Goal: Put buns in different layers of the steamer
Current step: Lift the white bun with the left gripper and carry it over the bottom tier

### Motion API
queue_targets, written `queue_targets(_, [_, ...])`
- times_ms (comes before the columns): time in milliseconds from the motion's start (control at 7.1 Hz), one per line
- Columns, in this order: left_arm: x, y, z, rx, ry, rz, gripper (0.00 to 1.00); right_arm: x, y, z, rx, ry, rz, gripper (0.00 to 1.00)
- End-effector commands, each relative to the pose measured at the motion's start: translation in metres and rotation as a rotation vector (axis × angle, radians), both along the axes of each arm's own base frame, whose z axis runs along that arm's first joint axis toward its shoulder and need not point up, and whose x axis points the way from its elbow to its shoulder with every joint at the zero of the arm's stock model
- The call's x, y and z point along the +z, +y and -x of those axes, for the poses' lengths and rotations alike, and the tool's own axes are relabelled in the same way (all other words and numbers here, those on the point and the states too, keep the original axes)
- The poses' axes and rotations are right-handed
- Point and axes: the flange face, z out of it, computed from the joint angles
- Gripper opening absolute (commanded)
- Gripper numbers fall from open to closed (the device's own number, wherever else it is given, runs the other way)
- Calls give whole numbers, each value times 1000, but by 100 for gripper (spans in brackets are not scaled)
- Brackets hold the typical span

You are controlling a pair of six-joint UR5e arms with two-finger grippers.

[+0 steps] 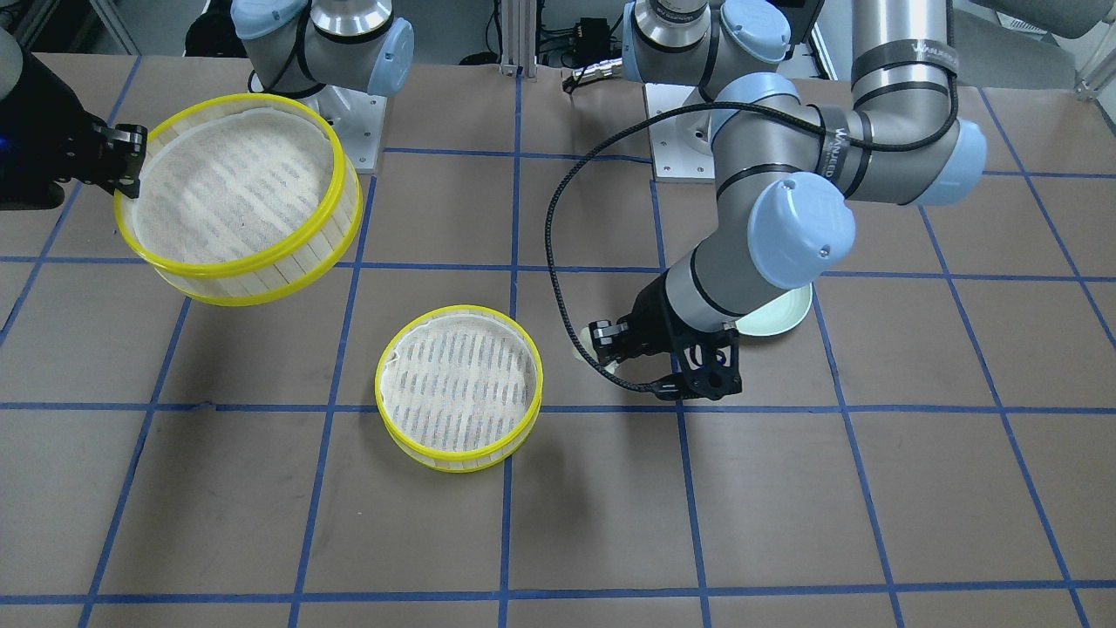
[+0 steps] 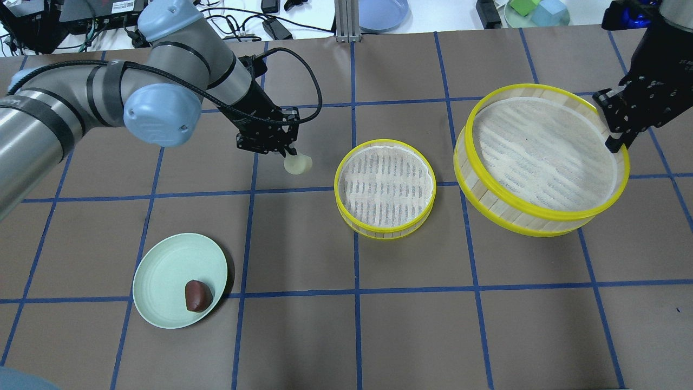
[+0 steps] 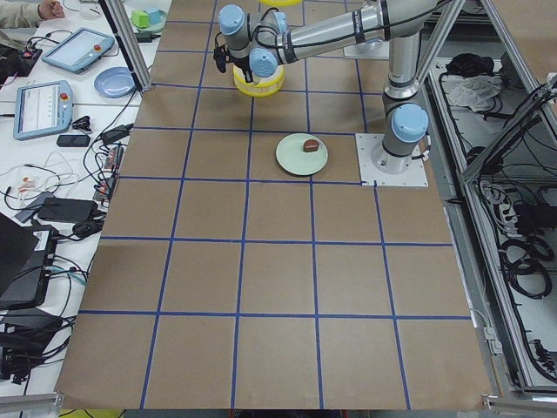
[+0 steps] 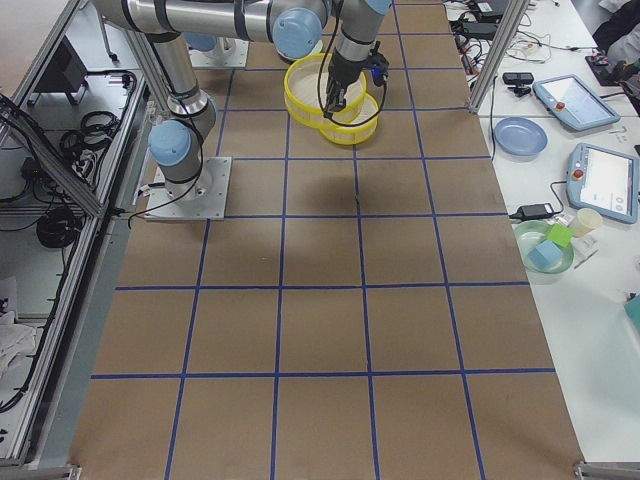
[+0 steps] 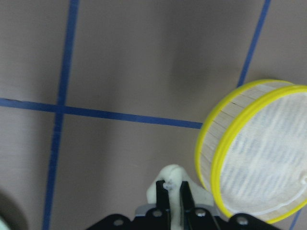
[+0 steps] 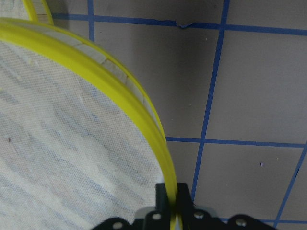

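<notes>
Overhead exterior | left pincer (image 2: 288, 155) clamps cream bun (image 2: 299, 164) | right pincer (image 2: 614, 142) grips raised tray (image 2: 536, 219) rim

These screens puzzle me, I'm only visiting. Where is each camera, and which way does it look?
Front view: across the table, facing the robot; left hand on picture's right.
Overhead view: behind the robot, looking down; both arms, brown bun on plate.
Left side view: table's end, looking along it; left arm nearest.
Right side view: opposite end; right arm nearest.
Left wrist view: past that hand at the cream bun it grips.
Right wrist view: right hand clamping the lifted tray.
Front and overhead share the resting tray.
</notes>
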Motion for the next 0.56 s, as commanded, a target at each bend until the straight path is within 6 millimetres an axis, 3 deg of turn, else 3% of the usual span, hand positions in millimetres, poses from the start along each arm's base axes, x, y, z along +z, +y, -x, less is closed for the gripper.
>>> queue_targets(0, [-20,5,58,29,75,29,0,0,0,0,0,0,-1,3])
queue_targets(423, [-53,7,103,-14,144,35,0,0,0,0,0,0,-1,3])
